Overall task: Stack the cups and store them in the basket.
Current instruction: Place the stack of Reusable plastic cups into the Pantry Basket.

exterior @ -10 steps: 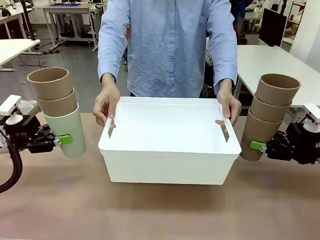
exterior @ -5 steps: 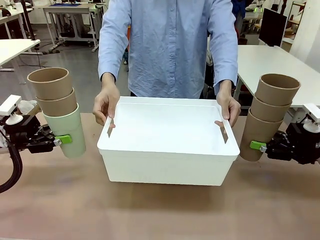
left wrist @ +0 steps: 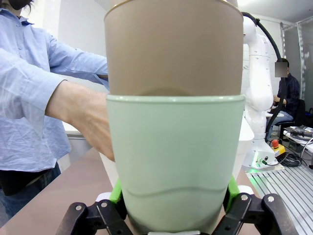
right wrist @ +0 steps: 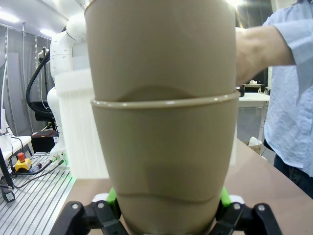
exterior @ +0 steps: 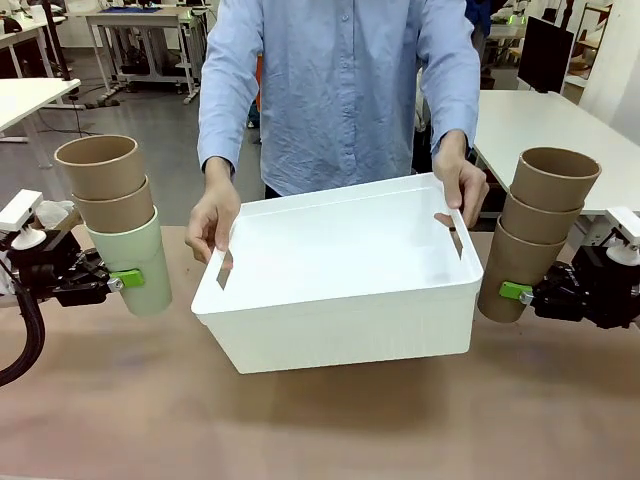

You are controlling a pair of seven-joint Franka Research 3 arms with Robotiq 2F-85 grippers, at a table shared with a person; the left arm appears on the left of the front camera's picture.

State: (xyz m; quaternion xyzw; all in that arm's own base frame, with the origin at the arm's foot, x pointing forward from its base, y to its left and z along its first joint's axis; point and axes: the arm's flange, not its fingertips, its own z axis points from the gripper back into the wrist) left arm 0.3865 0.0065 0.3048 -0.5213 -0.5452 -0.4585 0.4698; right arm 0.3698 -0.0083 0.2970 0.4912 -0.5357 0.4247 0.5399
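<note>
Basket (exterior: 350, 322) now tilted, between left pincer (exterior: 127, 278), right pincer (exterior: 513, 291).

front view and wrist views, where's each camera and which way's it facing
Front view: between the arms, facing across the table at the person holding the basket; left gripper and right gripper at the sides.
Left wrist view: on the left wrist, facing the mint green cup clamped in its pads.
Right wrist view: on the right wrist, facing the tan cup in its pads.
Shared: front and right wrist views both show the basket.
</note>
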